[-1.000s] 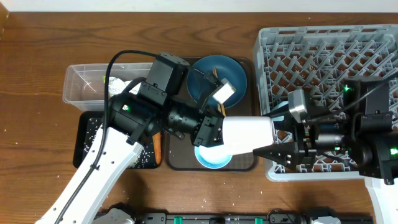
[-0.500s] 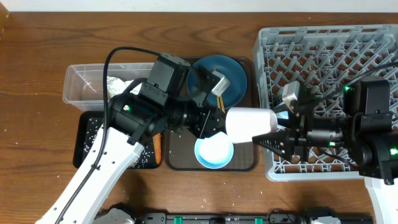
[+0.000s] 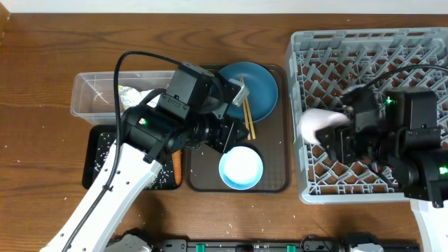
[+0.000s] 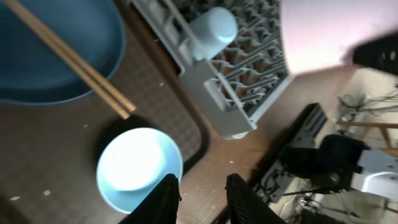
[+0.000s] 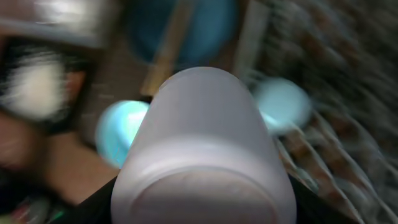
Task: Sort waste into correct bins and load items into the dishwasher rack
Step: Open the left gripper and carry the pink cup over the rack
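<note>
Pink cup (image 3: pixel 317 124) in right pincer (image 3: pixel 336 133), fingers hidden; wrist view blurred

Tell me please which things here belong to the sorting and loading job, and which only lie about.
Job: dishwasher rack, pink cup, light blue cup, light blue bowl, dark blue dish, chopsticks, clear tub, black tray, tissue, carrot.
Lying about: brown serving tray, table.
</note>
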Robot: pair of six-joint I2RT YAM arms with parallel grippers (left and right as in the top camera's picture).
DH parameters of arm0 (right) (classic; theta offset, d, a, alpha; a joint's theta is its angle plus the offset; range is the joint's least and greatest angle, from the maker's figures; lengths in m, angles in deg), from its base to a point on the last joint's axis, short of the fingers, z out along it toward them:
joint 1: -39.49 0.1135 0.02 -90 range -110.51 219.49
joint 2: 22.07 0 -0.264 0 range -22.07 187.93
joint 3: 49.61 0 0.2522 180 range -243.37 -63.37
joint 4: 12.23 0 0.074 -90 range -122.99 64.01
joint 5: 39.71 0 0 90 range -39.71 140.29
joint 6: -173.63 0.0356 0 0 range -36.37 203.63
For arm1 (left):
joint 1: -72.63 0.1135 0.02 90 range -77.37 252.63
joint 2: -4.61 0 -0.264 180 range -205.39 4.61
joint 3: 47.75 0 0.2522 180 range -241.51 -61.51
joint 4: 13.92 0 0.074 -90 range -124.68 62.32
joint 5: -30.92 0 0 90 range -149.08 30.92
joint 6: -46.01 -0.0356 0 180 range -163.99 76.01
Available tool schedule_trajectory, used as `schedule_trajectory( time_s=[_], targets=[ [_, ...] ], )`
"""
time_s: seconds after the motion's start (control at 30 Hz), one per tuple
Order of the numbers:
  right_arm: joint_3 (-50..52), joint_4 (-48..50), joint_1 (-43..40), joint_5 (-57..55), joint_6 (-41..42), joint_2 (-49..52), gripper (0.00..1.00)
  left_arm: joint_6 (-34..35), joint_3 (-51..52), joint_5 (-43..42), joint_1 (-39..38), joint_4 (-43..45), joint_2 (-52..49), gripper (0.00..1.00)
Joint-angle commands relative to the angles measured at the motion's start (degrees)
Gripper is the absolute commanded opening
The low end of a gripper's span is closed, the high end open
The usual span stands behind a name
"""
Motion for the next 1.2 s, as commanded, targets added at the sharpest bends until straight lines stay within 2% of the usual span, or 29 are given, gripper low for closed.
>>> schedule_trajectory(
  time_s=[0.0,0.1,0.23,0.33,0.4,0.47,0.53,0.63,0.87,1.17],
  targets=[
    [-0.37,-2.36,0.44,-17.88,8.94,-0.09,0.49,0.48,-0.02,2.99,0.0,-0.52,-0.07,0.29],
    [-0.37,-5.62,0.44,-21.29,9.97,0.02,0.5,0.46,-0.02,3.23,0.0,-0.76,-0.07,0.33],
    [-0.37,-8.66,0.39,-28.26,12.46,0.46,0.51,0.46,-0.02,7.85,0.0,-1.88,-0.07,0.36],
    [-0.37,-8.79,-0.26,-29.0,12.57,1.38,0.5,0.46,0.04,10.75,0.0,-2.27,-0.07,0.41],
    [-0.37,-9.44,-0.37,-27.45,12.55,2.29,0.49,0.44,0.04,11.41,0.0,-2.27,-0.07,0.5],
    [-0.37,-10.34,-0.37,-24.37,12.52,3.78,0.48,0.44,0.04,11.58,0.0,-2.27,-0.07,0.68],
    [-0.35,-10.49,-0.37,-21.38,12.02,5.09,0.48,0.44,0.04,11.58,0.0,-2.27,-0.07,0.8],
    [-0.31,-10.38,-0.24,-16.83,10.14,7.37,0.5,0.44,0.04,11.56,0.0,-2.25,-0.07,0.84],
    [1.64,-9.22,-0.02,-15.45,10.19,10.97,0.5,0.44,0.04,11.56,0.0,-2.25,-0.07,0.89],
    [12.46,0.81,2.27,-10.71,10.19,11.21,0.51,0.46,0.04,11.56,0.0,-2.23,-0.07,0.94]
  ],
)
